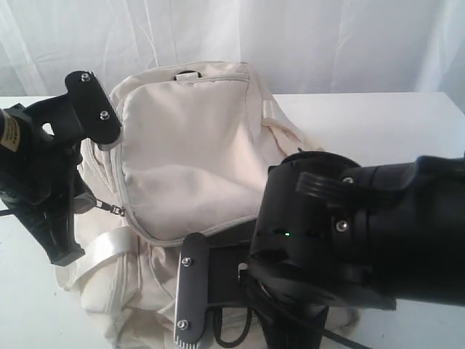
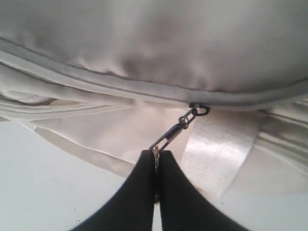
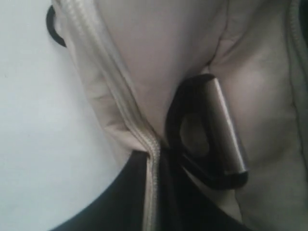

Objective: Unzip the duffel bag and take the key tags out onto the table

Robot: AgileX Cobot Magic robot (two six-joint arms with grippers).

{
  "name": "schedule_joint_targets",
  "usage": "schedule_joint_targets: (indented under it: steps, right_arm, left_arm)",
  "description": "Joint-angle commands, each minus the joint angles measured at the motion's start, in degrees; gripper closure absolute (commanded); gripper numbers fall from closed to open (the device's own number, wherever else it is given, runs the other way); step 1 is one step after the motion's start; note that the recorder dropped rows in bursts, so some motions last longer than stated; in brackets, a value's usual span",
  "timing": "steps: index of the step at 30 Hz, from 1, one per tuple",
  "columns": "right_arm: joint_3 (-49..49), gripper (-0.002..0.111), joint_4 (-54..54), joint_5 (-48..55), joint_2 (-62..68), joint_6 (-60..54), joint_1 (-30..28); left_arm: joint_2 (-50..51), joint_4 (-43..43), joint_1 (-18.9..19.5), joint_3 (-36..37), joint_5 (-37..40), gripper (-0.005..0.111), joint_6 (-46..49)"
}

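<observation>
I hold the zipper pull [image 2: 175,130] in my clenched left pincer [image 2: 156,156], my right pincer [image 3: 154,192] pinching the seam [image 3: 144,130] of the duffel bag [image 1: 189,160] on the tabletop [image 1: 378,123]; it looks like soft, limp cloth, so I'd pull slowly.

— How is the light?
— Bright and soft, coming from the far side. The curtain [image 1: 218,36] glows, and the table [image 1: 392,123] is washed almost to plain white.
— Any shadows?
— Gentle ones in the folds of the duffel bag [image 1: 189,153]. The right arm [image 1: 385,225], near the lens, is a dark mass with little detail.
— And sharpness?
— The exterior view is slightly soft. In the left wrist view the zipper pull [image 2: 173,132] is fairly crisp and the left gripper [image 2: 156,159] is blurred. The right wrist view is hazy throughout, with a glare streak on the D-ring [image 3: 226,134].
</observation>
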Motion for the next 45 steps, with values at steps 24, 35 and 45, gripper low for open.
schedule_joint_targets:
  steps: [24, 35, 45]
  right_arm:
    - [7.4, 0.081, -2.4, 8.1, -8.4, 12.4, -7.3]
    - [-1.1, 0.058, 14.0, 1.0, -19.3, 9.2, -7.3]
    - [-0.9, 0.055, 15.6, -23.1, -14.6, -8.4, -4.6]
  left_arm:
    - [-0.4, 0.4, 0.2, 2.2, -3.8, 0.107, -0.1]
    - [-0.4, 0.3, 0.0, 2.2, -4.1, 0.107, -0.1]
    - [-0.4, 0.0, 0.0, 2.2, -4.3, 0.107, -0.1]
